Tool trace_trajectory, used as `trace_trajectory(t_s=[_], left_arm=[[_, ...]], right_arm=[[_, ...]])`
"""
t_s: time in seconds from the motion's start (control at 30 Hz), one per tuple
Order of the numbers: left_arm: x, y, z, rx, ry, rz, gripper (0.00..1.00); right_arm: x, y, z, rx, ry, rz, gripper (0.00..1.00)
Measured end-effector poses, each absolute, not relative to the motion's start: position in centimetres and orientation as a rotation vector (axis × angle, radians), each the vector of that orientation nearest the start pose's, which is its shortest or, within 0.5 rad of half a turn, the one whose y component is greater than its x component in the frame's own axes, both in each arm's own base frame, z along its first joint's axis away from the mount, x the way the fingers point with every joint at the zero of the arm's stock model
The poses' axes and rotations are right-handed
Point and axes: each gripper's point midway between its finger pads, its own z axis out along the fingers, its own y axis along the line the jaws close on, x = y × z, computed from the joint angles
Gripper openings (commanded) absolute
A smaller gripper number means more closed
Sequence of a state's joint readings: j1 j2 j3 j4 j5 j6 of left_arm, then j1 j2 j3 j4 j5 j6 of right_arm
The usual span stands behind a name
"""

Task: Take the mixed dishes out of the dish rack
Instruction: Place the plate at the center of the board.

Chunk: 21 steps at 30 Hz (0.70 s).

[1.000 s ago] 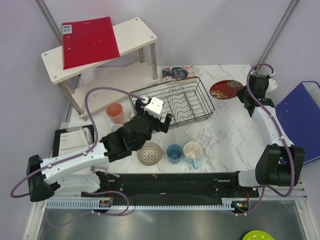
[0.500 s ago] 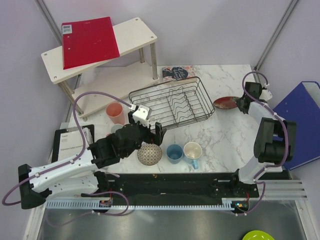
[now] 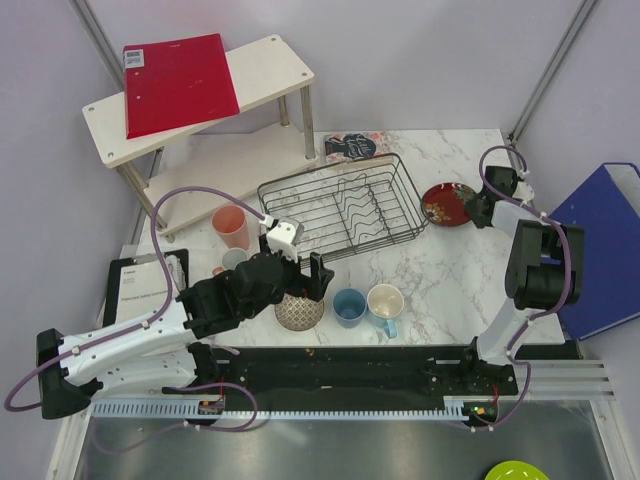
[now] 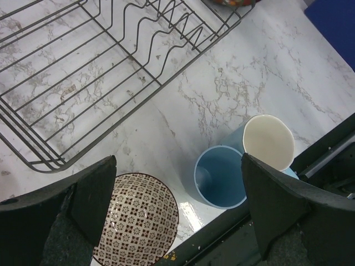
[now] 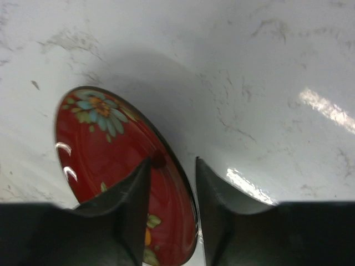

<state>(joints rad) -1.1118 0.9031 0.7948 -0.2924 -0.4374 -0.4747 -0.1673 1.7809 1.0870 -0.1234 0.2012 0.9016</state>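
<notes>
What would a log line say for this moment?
left hand: open near bowl | right hand: gripping plate rim | dish rack: empty

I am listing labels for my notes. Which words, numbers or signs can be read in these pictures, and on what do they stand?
None can be read.
Sticker on the red folder: too small.
White booklet at far left: print blurred.
Patterned card behind the dish rack: nothing legible.
</notes>
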Motion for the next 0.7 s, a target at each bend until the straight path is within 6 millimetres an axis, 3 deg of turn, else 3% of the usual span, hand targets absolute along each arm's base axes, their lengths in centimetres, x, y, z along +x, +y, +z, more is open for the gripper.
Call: trace_trajectory(t_s=[0.2,0.3,0.47,0.57,0.7], left_arm=[[18.9,-25.6,22.5,0.343,1.961,-0.623,0.99],[18.8,-25.7,22.4,0.348,1.963,-0.629,0.99],[18.6,-25.9,22.4,0.359,1.966,-0.642,0.99],[18.6,-25.9,22.4,0.36,1.967,-0.643,0.99],[18.6,-25.8,22.2,0.358,1.975,-0.635,0.99]], right_arm=[[42.5,-7.4,2.8,1.319,2.101,0.061,0.62],[42.2,-7.3,3.0,1.322,2.094,0.065,0.69],[39.5,-6.8,3.6,1.35,2.08,0.07,0.75],[37.9,-6.4,5.7,1.348,2.041,0.101,0.78],[37.3,-5.0,12.8,1.245,1.911,0.206,0.81]])
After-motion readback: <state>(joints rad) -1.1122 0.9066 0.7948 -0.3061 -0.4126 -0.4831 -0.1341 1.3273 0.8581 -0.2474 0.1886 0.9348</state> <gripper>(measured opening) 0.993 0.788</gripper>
